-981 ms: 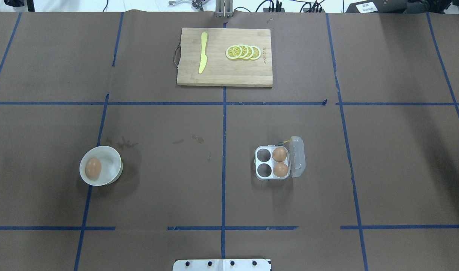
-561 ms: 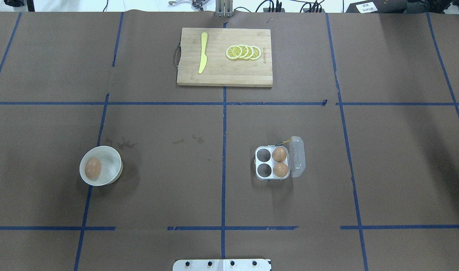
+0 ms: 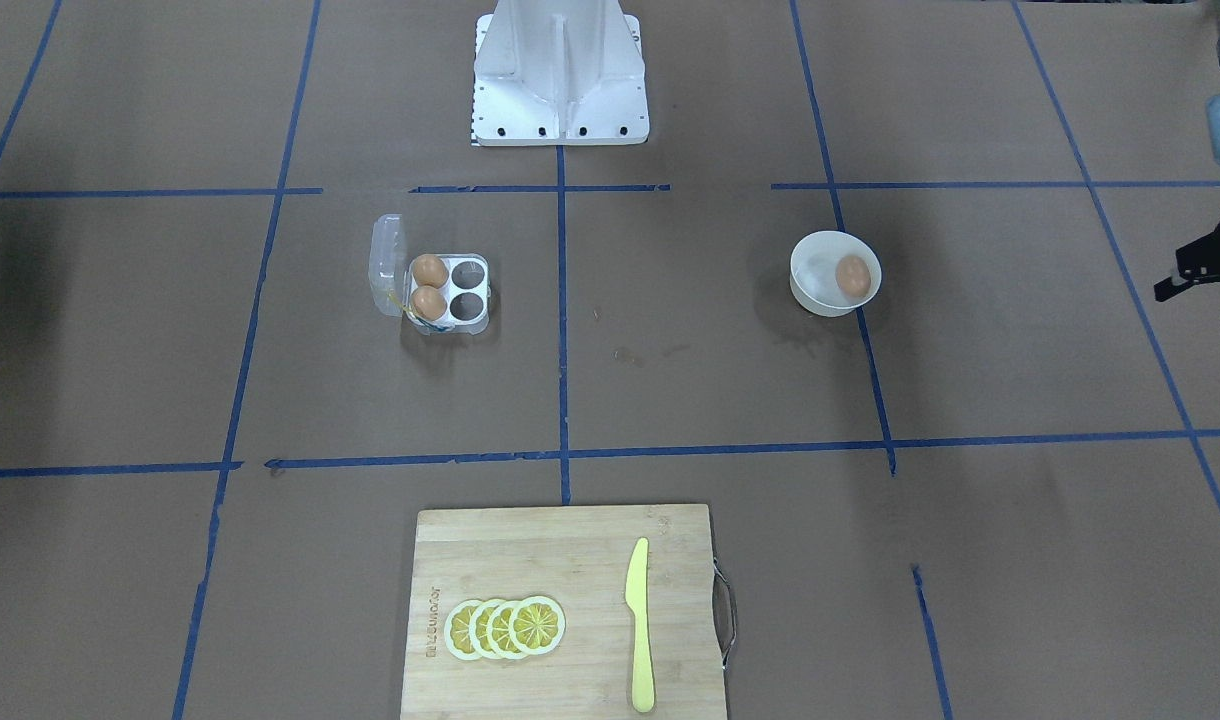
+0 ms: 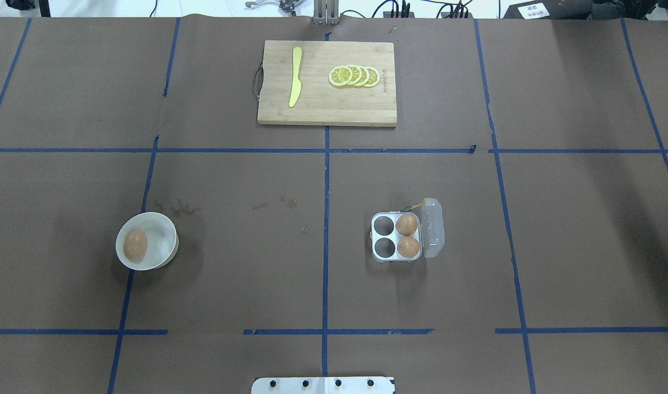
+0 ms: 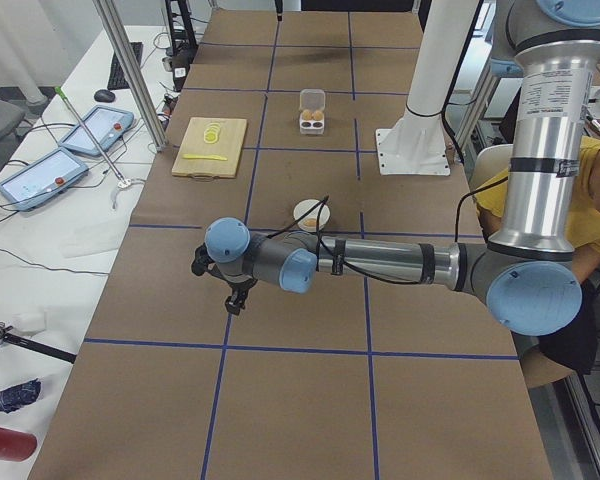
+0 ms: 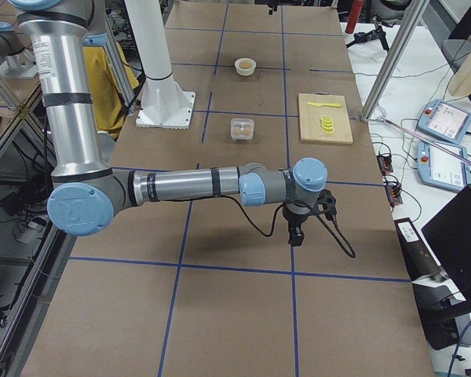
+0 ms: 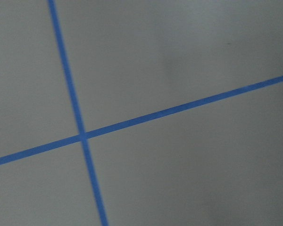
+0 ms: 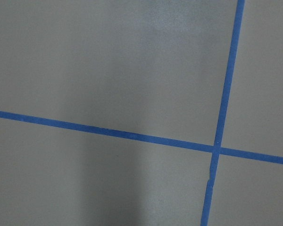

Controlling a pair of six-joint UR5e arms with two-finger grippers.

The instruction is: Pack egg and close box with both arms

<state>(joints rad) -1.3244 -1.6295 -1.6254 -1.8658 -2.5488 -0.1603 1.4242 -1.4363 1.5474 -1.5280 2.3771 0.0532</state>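
At 9 o'clock of the open clear box (image 4: 375,236), a smooth light-brown egg (image 4: 135,244) is seen lying in a white bowl (image 4: 163,234), well apart from the left fingers (image 5: 237,300) and right fingers (image 6: 296,236). Both pairs are fully open.

Matt brown paper table cover (image 4: 230,273), clear glossy plastic box (image 4: 433,230), smooth matt-shelled egg (image 4: 135,244), glossy white bowl (image 4: 165,234), grained wooden cutting board (image 4: 323,104), yellow plastic knife (image 4: 295,76), smooth grey metal right arm (image 6: 180,187).
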